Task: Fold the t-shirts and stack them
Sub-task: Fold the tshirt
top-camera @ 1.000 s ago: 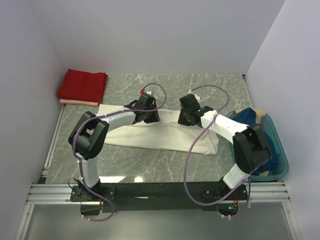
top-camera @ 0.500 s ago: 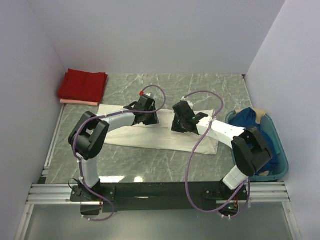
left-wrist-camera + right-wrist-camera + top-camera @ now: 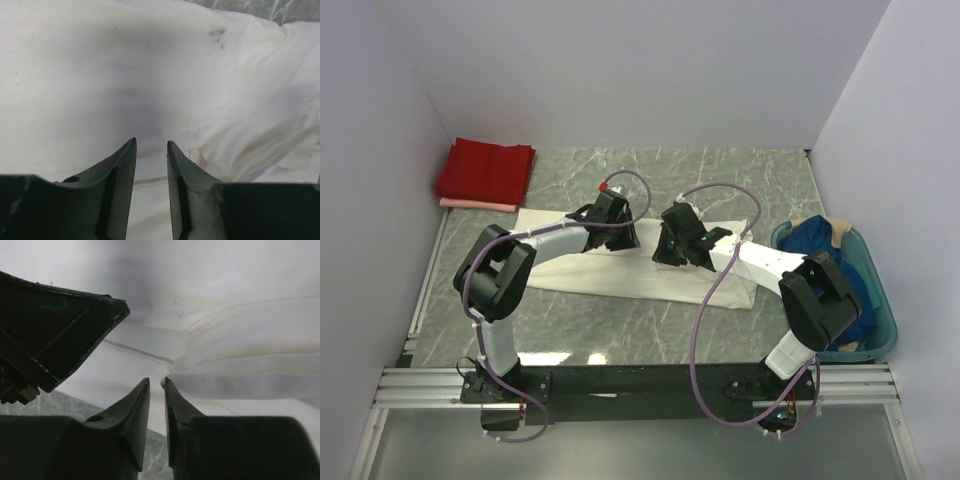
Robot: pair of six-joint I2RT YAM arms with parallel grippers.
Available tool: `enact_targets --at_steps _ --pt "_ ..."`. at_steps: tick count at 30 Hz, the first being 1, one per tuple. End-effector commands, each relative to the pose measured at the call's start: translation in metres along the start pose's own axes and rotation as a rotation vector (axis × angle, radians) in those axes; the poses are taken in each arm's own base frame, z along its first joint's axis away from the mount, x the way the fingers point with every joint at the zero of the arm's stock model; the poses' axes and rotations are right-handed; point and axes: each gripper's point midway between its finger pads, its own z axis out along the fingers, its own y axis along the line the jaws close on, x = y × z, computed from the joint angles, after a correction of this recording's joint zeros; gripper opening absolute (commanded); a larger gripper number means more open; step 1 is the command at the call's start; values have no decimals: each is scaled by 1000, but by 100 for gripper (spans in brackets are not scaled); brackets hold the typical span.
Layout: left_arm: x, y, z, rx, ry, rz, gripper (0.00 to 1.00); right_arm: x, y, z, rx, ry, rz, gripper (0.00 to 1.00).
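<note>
Grey-green marbled table (image 3: pixel 620 330): fills the floor of a white-walled enclosure, with both arm bases on the black rail at its near edge.

Cream-white cotton t-shirt (image 3: pixel 610 275): the largest item. It lies flat as a long band across the table centre, running from the left-centre towards the right. Its right end is bunched into soft folds. The left wrist view shows smooth cloth (image 3: pixel 150 75) with wrinkles on the right and a small dark smudge near the top. The right wrist view shows stacked fold layers (image 3: pixel 250 355) with a hemmed edge.

Left arm (image 3: pixel 550 240) and right arm (image 3: pixel 760 262): both white links reach inwards over the cream shirt, and their black wrists are close together above its far edge.

Teal plastic basket (image 3: pixel 883 325): sits at the right table edge, beside the right arm's elbow.

Dark blue t-shirt (image 3: pixel 820 235): crumpled inside the basket.

Red t-shirt (image 3: pixel 485 170): folded into a rectangle in the far left corner, well apart from the cream shirt.

Pale pink t-shirt (image 3: pixel 470 205): lies under the red one, and only its near edge shows.

Left gripper (image 3: pixel 623 238): jaws are parted by a narrow gap and released (image 3: pixel 150 144). The tips are at the cloth surface, and cloth shows through the gap.

Right gripper (image 3: pixel 670 252): jaws are slightly apart and released (image 3: pixel 157 381). The tips are just at the edge of a fold of the cream shirt, with marble showing below them.
</note>
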Motion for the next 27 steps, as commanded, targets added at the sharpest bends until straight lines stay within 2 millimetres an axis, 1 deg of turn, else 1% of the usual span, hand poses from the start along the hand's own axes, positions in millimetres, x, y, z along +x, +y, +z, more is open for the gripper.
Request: enact_targets --at_steps 1,2,3,5,6,7,8,9,10,11,12,13,14,16,17,18,19,21,23,24,25,27 --pt "-16 -22 -19 90 -47 18 37 -1 14 -5 -59 -9 10 27" --pt "-16 -24 -21 99 -49 19 38 -1 14 -9 -64 -13 9 37" --pt "-16 -24 -22 106 -50 24 39 -1 14 -13 -67 -16 8 42" --pt "-15 -28 -27 129 -49 29 40 -1 13 -20 -71 -20 7 47" --pt "-14 -30 -31 142 -52 36 41 -3 13 -31 -76 -29 10 47" --pt "-13 -32 -33 155 -49 40 41 -5 9 -35 -64 -41 12 47" --pt "-11 -35 -35 177 -40 46 42 -8 -1 -39 -34 -60 21 47" --pt "-11 -39 -39 198 -44 58 43 -13 -6 -49 -30 -78 28 47" --pt "-7 -41 -41 209 -38 64 45 -10 -18 -52 -10 -76 39 47" --pt "-6 -43 -43 220 -36 72 46 -17 -33 -54 15 -93 68 47" --pt "-2 -47 -47 238 -37 88 48 -23 -40 -65 7 -119 84 47" --pt "0 -49 -48 244 -35 95 49 -25 -50 -68 15 -129 95 47" --pt "3 -50 -50 250 -32 100 50 -32 -72 -74 43 -156 135 47" --pt "11 -56 -50 264 -12 122 51 -32 -90 -79 67 -164 149 49" --pt "14 -58 -50 269 -5 133 51 -32 -104 -80 92 -168 165 50" --pt "22 -63 -49 270 5 161 51 -37 -116 -85 112 -186 178 51" --pt "24 -66 -49 268 3 177 51 -38 -125 -86 135 -191 184 51" --pt "35 -71 -47 244 10 225 51 -41 -144 -90 183 -207 196 51" --pt "43 -71 -44 226 25 246 51 -42 -154 -91 205 -208 202 51" --pt "49 -74 -44 224 31 262 51 -42 -157 -91 210 -208 198 51" --pt "50 -73 -43 208 26 267 50 -44 -162 -92 218 -212 211 51" --pt "56 -72 -41 186 32 273 50 -40 -165 -89 221 -199 213 51"
